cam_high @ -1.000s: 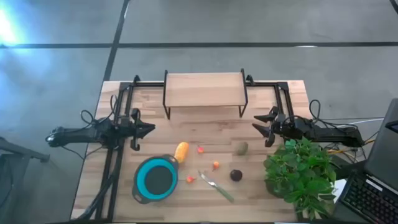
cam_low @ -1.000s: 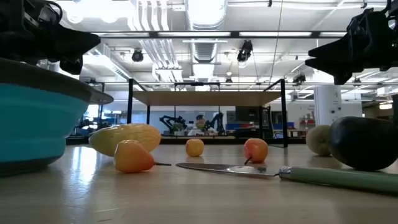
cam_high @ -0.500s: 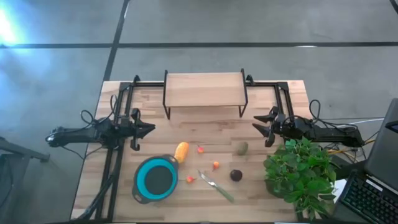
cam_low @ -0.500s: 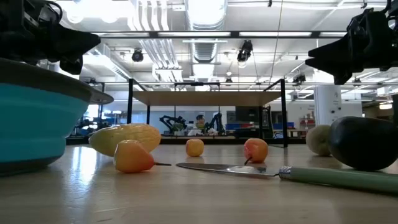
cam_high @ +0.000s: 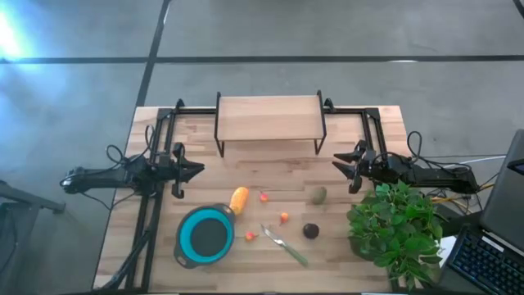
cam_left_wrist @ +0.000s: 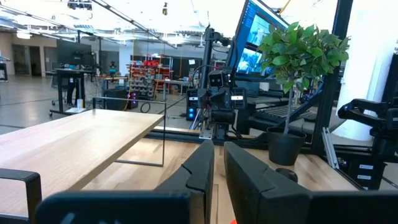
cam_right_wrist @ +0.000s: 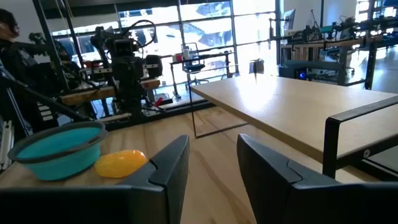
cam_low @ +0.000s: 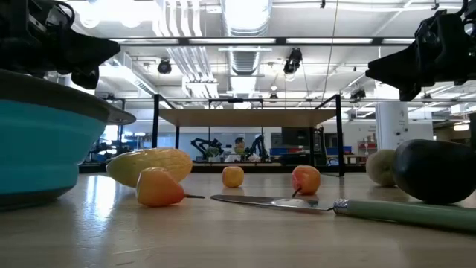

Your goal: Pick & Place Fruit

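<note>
The fruit lies on the wooden table between the arms: an elongated orange-yellow piece (cam_high: 238,199) beside the bowl, an olive-green oval (cam_high: 317,195), a dark round one (cam_high: 310,231) and tiny red-orange ones (cam_high: 264,197), (cam_high: 283,217), (cam_high: 250,236). My left gripper (cam_high: 201,170) hovers at the table's left, its fingers (cam_left_wrist: 205,168) close together, well apart from the fruit. My right gripper (cam_high: 341,172) hovers open at the table's right, above and beyond the green oval. In the right wrist view the yellow piece (cam_right_wrist: 121,163) rests next to the bowl (cam_right_wrist: 59,149).
A blue bowl with a grey rim (cam_high: 205,238) sits near the front left. A green-handled utensil (cam_high: 286,246) lies between the bowl and the dark fruit. A wooden shelf on black legs (cam_high: 268,119) stands at the far edge. A potted plant (cam_high: 395,229) fills the near right corner.
</note>
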`<action>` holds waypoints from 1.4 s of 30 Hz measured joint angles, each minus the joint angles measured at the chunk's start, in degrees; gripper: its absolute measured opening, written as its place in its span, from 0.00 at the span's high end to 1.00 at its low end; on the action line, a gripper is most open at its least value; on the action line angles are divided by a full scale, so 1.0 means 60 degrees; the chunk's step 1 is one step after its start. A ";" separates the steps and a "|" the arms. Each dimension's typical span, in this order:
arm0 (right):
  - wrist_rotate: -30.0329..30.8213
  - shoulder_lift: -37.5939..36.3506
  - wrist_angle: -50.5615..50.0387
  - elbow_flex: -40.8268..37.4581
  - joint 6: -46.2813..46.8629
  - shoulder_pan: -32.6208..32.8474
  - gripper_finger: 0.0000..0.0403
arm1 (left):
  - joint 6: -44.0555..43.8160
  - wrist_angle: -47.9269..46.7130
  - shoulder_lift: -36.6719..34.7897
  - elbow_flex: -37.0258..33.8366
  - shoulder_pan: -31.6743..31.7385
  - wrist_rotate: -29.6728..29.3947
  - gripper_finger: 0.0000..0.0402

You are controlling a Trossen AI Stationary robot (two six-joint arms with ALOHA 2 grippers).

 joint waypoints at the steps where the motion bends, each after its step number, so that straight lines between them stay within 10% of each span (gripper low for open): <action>1: 0.0000 0.0000 0.0000 0.0000 0.0000 0.0000 0.69 | 0.0000 0.0000 0.0000 0.0000 0.0000 0.0000 0.89; 20: 0.0001 0.0004 0.0061 0.0000 0.0094 0.0000 0.85 | 0.0000 0.0000 0.0000 0.0000 -0.0004 0.0000 0.89; 28: 0.0035 0.0002 0.0113 0.0000 0.4342 -0.0004 0.89 | -0.0185 0.0007 -0.0002 0.0000 -0.0011 0.0000 0.89; 42: 0.0027 0.0003 0.2130 0.0000 0.4495 -0.0004 0.87 | -0.2204 0.0036 -0.0001 0.0000 -0.0002 0.0000 0.89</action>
